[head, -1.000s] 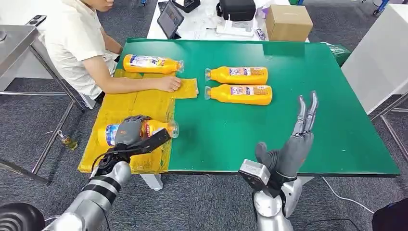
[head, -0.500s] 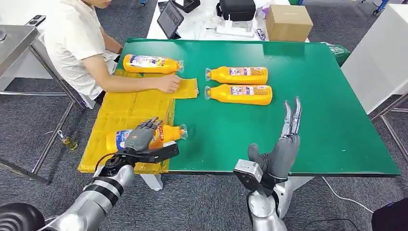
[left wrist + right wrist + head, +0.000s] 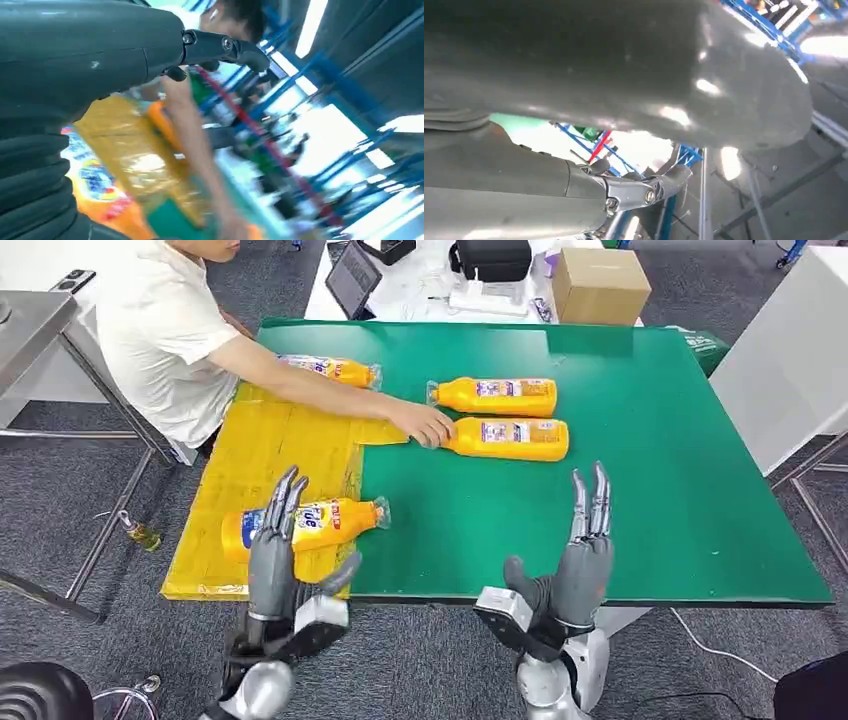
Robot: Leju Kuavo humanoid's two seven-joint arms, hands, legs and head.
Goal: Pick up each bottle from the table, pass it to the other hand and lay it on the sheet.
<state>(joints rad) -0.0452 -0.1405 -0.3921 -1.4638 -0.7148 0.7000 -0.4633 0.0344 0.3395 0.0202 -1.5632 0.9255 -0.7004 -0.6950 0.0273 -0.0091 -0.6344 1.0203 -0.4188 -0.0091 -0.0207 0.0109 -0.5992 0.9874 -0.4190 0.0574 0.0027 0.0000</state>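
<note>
An orange bottle [image 3: 305,524] lies on its side on the yellow sheet [image 3: 262,455], cap over the green table [image 3: 660,480]. My left hand [image 3: 275,555] stands just in front of it at the table's near edge, fingers straight and apart, holding nothing. In the left wrist view the same bottle [image 3: 95,185] shows blurred past my left hand [image 3: 75,65]. My right hand [image 3: 580,550] is raised at the near edge, fingers straight up, empty. Two more orange bottles [image 3: 492,395] [image 3: 505,437] lie mid-table; a person's hand [image 3: 425,425] touches the nearer one. A further bottle [image 3: 335,370] lies behind the person's arm.
A person in a white shirt [image 3: 160,330] sits at the table's left, arm stretched across the sheet. Behind the green table stand a cardboard box [image 3: 598,285], a tablet [image 3: 354,280] and a dark bag [image 3: 492,258]. A white cabinet [image 3: 790,350] stands at the right.
My left hand lifted off the bottle on the sheet and drew back to the near edge, fingers open. My right hand moved down. The person's hand moved from the sheet to a mid-table bottle.
</note>
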